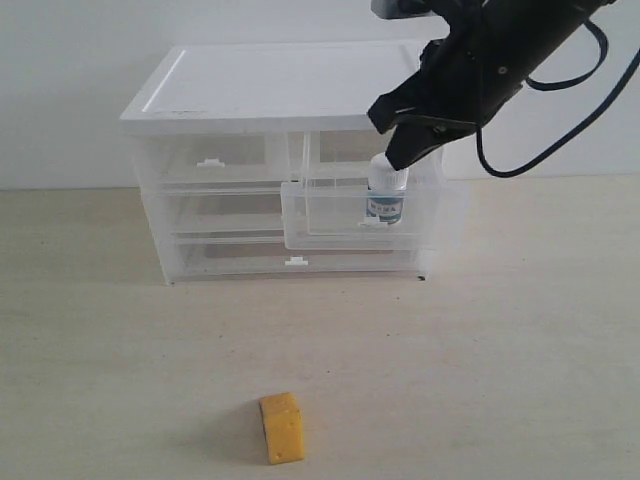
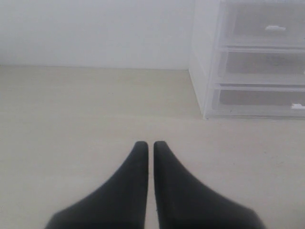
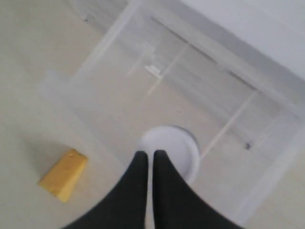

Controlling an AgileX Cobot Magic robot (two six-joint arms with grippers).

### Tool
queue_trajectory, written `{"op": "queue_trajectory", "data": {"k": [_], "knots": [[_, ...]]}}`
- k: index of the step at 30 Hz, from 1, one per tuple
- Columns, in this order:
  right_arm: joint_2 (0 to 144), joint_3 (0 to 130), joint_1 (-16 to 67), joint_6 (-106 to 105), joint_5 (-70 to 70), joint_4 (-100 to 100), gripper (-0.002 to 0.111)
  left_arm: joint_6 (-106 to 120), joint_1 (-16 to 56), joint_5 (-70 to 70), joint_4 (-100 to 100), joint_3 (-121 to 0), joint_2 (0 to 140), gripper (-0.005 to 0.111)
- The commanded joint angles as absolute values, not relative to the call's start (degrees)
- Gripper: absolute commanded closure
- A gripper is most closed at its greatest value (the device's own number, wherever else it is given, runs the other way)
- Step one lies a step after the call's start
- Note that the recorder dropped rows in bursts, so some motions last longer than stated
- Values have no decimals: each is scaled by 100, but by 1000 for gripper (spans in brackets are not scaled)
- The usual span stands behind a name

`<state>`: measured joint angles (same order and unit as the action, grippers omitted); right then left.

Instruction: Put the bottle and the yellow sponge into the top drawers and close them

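Plain white wall (image 1: 60, 80) at the back, pale wood-look tabletop (image 1: 520, 350) in front. Against the wall, a see-through plastic cabinet (image 1: 270, 85). Of the top drawers, the right drawer (image 1: 325, 225) pulled out towards the front, the left drawer (image 1: 210, 160) pushed in.

Inside the open one, the bottle (image 1: 386, 195), upright, long axis vertical, cap up. Straight above that cap, the right end effector (image 1: 398, 160), fingers pressed together, gripping nothing. Touching the cap or just clear of it: cannot tell. Bottle thus in place, directly below the tips. Drawer front on the near side, to be pushed back towards the wall, probably after a lift clear of the cap so as not to tip it.

Out on the open tabletop, well apart from the cabinet, the yellow sponge (image 1: 282, 427). Lies flat, a little left of the middle, long axis running roughly front to back with a slight slant. Free space on all sides, enough for a grasp from above across the short sides.

Also closed and empty, the left end effector (image 2: 148, 145), well above the tabletop off the cabinet's left flank. Sponge absent from its own view, so nearer arm impossible to name. Left drawer not yet opened.
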<state>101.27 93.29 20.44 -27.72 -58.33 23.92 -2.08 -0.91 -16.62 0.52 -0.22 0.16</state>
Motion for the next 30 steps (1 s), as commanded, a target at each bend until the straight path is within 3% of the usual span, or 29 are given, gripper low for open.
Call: {"op": "queue_trajectory", "data": {"k": [1,7,15,23,30], "knots": [[10394,9344,2067,-3091,-5648,3109,108,-189,-108,-1624,111,0,0,102],[10455,9428,2056,-3204,-5167,3222,108,-189,-108,-1624,111,0,0,102],[10336,10058,2056,-3167,-5771,3262,108,-189,-108,-1624,111,0,0,102],[10202,10417,2056,-2393,-6819,1177,108,-189,-108,-1624,111,0,0,102],[10380,10405,2056,-2203,-6942,1128,108,-189,-108,-1624,111,0,0,102]]}}
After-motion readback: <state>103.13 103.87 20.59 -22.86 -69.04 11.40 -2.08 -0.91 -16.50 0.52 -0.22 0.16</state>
